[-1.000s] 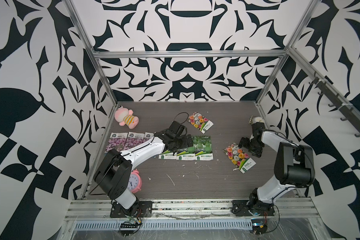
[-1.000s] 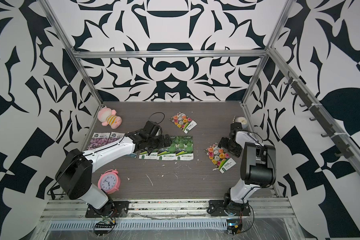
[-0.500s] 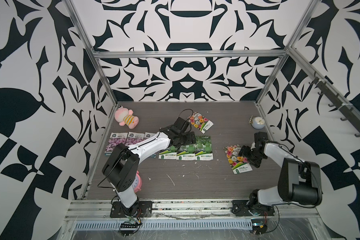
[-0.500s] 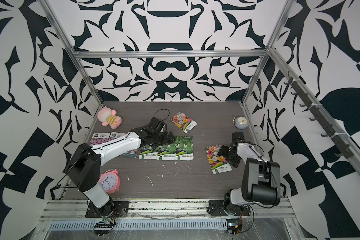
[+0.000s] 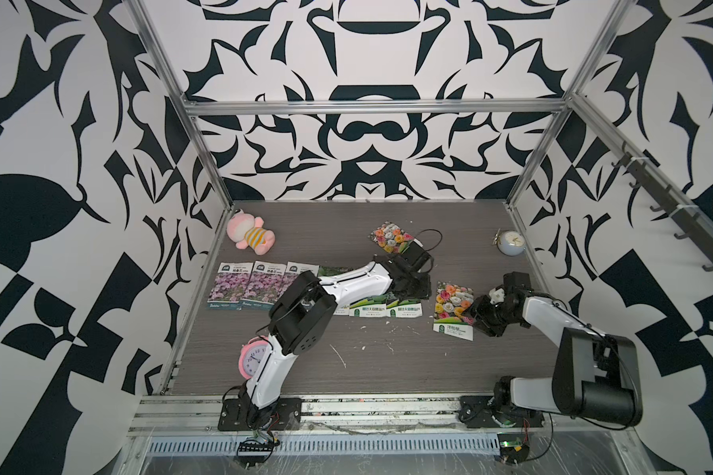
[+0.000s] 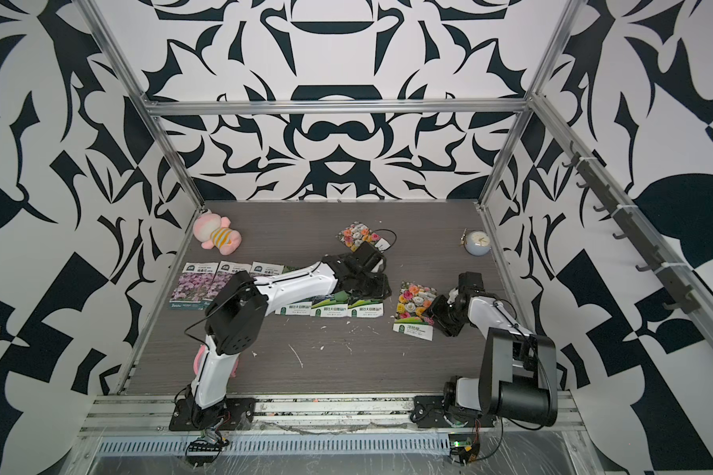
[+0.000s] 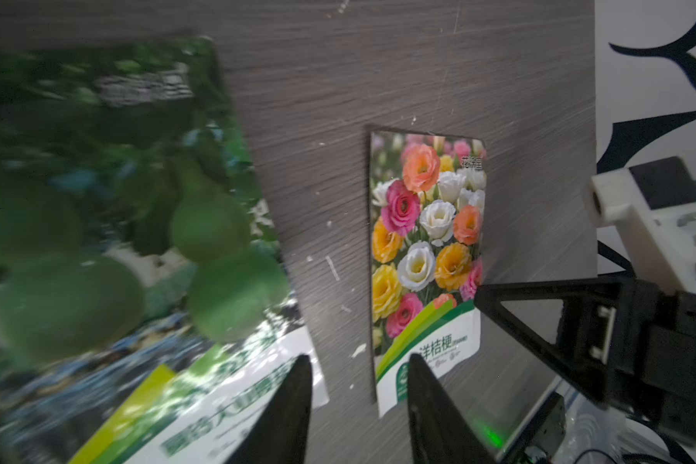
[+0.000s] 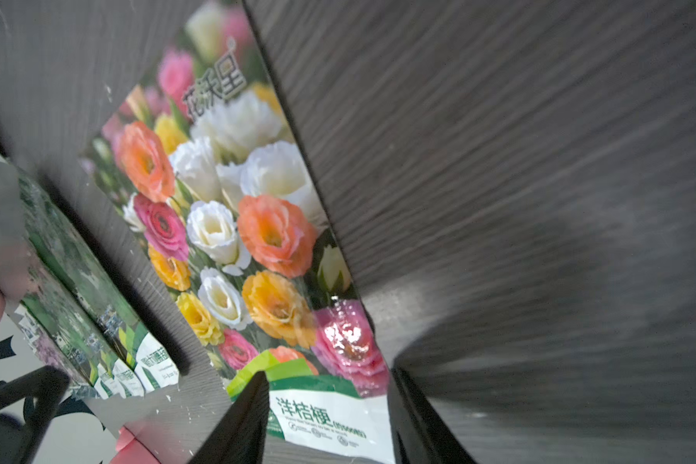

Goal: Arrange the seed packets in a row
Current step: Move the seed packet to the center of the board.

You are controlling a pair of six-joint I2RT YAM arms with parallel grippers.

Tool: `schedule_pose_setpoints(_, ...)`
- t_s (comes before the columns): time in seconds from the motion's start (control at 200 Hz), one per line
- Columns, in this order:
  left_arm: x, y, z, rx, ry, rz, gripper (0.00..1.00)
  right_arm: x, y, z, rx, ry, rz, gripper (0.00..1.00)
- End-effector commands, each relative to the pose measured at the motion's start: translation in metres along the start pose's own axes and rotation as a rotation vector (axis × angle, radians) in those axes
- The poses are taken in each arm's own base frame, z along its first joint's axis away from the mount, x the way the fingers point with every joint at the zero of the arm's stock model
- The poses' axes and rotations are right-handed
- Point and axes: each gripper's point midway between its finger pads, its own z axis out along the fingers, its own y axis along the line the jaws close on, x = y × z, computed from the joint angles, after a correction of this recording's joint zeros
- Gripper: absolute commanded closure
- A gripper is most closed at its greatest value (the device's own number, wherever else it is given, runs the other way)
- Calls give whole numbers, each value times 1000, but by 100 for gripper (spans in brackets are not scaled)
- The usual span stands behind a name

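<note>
Between gourd packets point(image 5: 383, 308) and bloom packet point(image 5: 453, 304), holds left gripper point(image 7: 358, 359) part-spread, empty; straddles that packet's label corner with right gripper point(image 8: 328, 371), fingers parted.

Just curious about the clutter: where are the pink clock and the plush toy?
pink clock point(image 5: 252, 357): in a top view, on its dial.
plush toy point(image 5: 254, 238): in a top view, on its striped belly.
</note>
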Motion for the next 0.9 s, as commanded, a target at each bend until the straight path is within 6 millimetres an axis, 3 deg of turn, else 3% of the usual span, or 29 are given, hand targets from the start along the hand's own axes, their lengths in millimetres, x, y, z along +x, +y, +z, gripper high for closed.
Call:
schedule_pose_setpoints(0.0, 17, -16, 24, -2, 57, 84, 66, 3, -13, 5, 56, 12, -5, 50)
schedule_pose_setpoints(0.175, 29, -18, 53, -38, 105, 124, 73, -9, -13, -1, 84, -42, -32, 51)
schedule_pose_setpoints(0.395, 38, -2, 67, -96, 144, 101, 75, -17, -3, 8, 40, -28, -37, 53)
schedule_pose_setpoints(0.895, 15, 15, 62, -143, 93, 57, 73, -49, 33, 30, -99, 15, -47, 59)
